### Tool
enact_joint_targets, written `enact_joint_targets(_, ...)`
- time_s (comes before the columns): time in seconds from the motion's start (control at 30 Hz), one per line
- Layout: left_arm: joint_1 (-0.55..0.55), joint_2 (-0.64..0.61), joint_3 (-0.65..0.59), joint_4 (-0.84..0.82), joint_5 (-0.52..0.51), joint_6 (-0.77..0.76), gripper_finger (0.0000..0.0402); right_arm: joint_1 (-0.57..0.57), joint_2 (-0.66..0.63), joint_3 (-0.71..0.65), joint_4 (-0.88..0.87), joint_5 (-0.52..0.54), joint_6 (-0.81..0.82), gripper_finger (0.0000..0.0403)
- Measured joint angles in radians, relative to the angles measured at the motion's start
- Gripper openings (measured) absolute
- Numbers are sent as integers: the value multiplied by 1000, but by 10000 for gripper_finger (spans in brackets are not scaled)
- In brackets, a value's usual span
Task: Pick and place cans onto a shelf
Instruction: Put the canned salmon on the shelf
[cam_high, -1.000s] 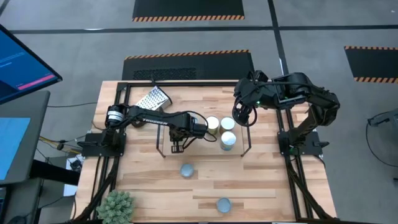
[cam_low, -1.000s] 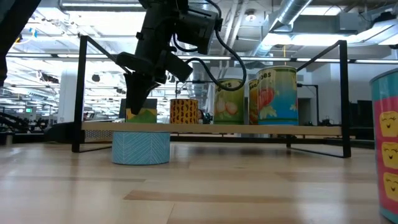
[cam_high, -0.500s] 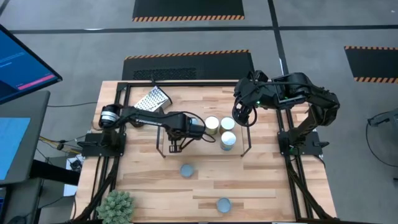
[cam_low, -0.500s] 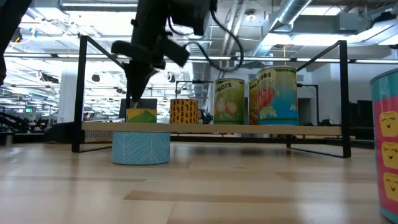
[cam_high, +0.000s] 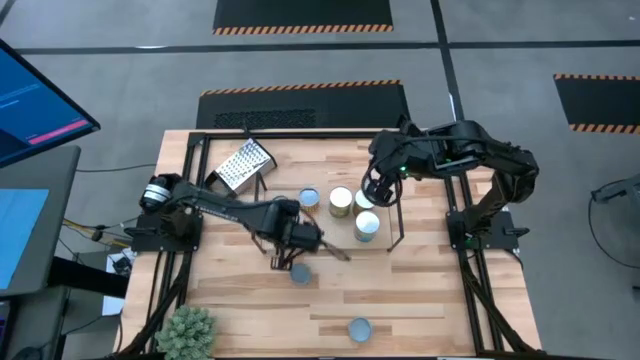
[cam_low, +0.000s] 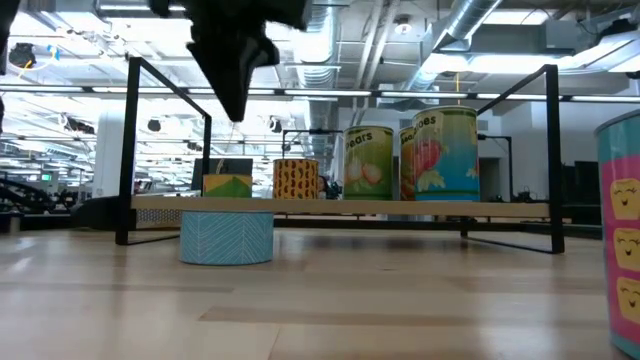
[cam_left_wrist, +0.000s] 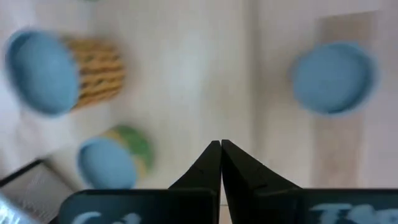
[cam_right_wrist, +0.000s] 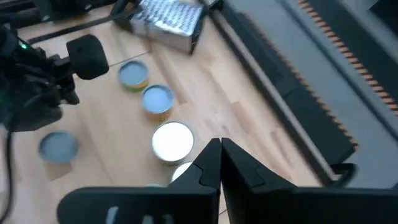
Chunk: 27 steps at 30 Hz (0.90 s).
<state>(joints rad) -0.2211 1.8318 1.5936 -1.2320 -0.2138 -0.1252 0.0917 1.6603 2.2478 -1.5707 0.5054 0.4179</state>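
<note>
The shelf (cam_high: 395, 215), a black wire frame over light wood, stands mid-table. Several cans stand upright on it: a bluish-lidded one (cam_high: 309, 198), a tan one (cam_high: 341, 200), a white one (cam_high: 362, 203) and a silvery one (cam_high: 367, 225). Two bluish-lidded cans stand on the table in front, one close to the shelf (cam_high: 300, 272) and one near the front edge (cam_high: 359, 328). My left gripper (cam_high: 285, 260) is shut and empty, raised above the table beside the closer can (cam_left_wrist: 333, 78). My right gripper (cam_high: 372, 195) is shut and empty above the shelf's right part, over the white can (cam_right_wrist: 173, 142).
A perforated metal grater (cam_high: 243, 160) with a black handle lies at the far left of the table. A green plant (cam_high: 188, 330) sits at the near left corner. A black frame (cam_high: 180, 140) edges the table. In the low view a pink can (cam_low: 620, 230) stands close at the right.
My left gripper has risen from the can at the shelf's left end and gone toward the table's near edge, now above the table next to the closer loose can. The bluish-lidded can stays on the shelf, uncovered. My right gripper has barely moved.
</note>
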Motion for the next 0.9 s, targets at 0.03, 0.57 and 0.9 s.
enact_joint_targets(0.03,-16,1,0,7,0,4,0,0,2,-1,0,-19,0,31)
enact_joint_targets(0.57,-135,9,-142,283,182,1,59,128,33,0,0,-60,84,19)
enact_joint_targets(0.9,-166,10,-189,435,235,107,140,206,50,-1,0,-60,110,23)
